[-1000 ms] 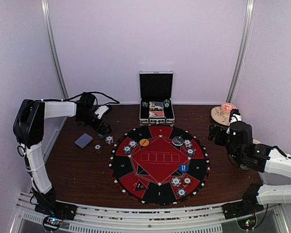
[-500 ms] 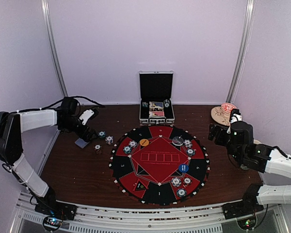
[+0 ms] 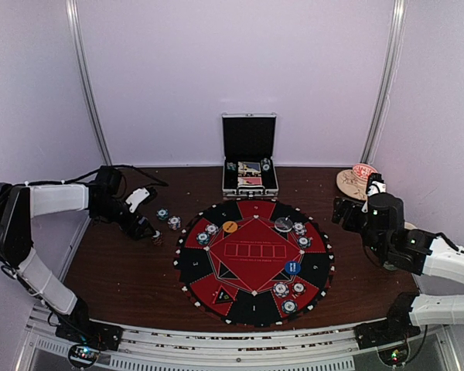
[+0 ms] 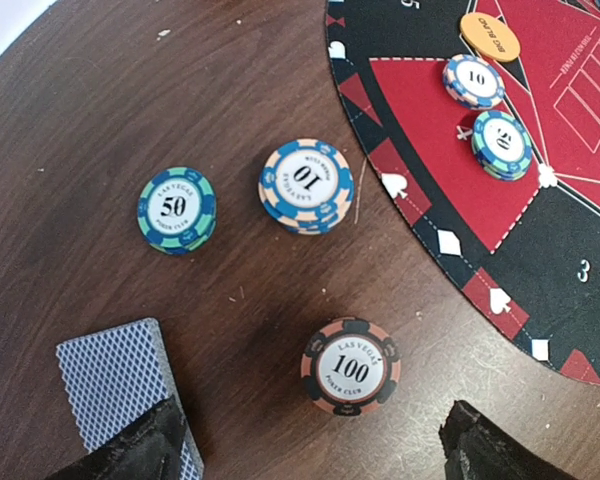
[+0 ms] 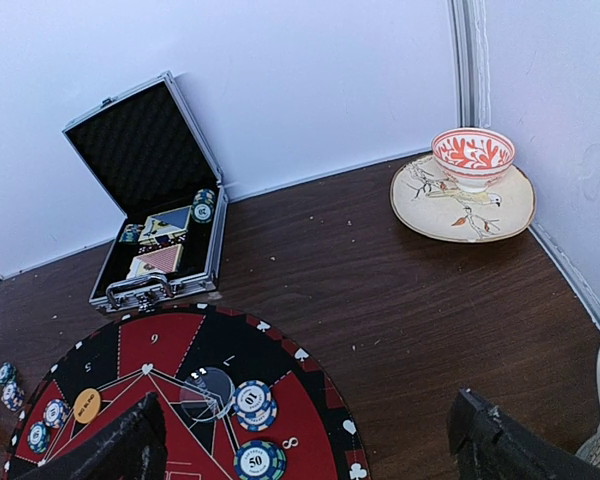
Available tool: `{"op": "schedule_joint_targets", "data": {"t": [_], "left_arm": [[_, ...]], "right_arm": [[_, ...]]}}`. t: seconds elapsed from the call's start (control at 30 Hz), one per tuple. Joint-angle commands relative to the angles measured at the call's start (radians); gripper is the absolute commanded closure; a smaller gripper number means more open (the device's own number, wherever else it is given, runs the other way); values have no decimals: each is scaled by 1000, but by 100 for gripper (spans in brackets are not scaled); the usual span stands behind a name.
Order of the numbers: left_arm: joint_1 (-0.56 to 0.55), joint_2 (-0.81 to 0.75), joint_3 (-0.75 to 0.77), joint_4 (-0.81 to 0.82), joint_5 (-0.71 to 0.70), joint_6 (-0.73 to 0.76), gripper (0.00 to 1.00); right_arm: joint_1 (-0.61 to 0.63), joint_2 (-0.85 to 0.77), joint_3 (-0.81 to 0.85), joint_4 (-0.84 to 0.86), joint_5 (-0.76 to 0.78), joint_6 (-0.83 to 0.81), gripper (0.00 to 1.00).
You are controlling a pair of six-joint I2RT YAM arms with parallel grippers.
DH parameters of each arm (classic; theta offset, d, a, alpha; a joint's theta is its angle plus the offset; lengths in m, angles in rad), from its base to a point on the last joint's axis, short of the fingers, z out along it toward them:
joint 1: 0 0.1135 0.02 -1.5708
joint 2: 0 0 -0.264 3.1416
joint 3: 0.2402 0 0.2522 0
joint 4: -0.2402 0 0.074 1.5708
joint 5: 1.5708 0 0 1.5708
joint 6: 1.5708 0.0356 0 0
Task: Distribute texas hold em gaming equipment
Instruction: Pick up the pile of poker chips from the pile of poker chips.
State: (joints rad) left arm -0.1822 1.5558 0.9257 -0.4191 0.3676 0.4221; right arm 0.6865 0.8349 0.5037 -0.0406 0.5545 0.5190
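Dark brown wood tabletop point(image 4: 230, 290) | left gripper point(image 4: 310, 445) jaws wide apart, straddling brown-edged round poker chip point(image 4: 351, 366), "100 Las Vegas Poker Club"; right gripper point(image 5: 310, 445) spread, empty | chip likely light, rigid, slick: pinch across rim | beyond: blue-tan chip stack point(image 4: 305, 185) "10", teal-edged chip point(image 4: 177, 209) "50", orange marker disc point(image 4: 490, 37) "Big Blind" on red-and-black round felt mat point(image 4: 460, 210)

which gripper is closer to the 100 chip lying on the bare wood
Left. The left gripper is just beside the 100 chip; the right gripper is far off, on the opposite side of the round mat.
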Motion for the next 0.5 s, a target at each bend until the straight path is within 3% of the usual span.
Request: {"op": "schedule_joint_targets", "data": {"t": [0.0, 0.47], "left_arm": [[3, 23, -7, 28, 31, 18, 9], [1, 55, -13, 46, 43, 12, 13]], "right_arm": [[-4, -16, 13, -3, 3, -13, 0], [-4, -5, 13, -1, 5, -13, 0]]}}
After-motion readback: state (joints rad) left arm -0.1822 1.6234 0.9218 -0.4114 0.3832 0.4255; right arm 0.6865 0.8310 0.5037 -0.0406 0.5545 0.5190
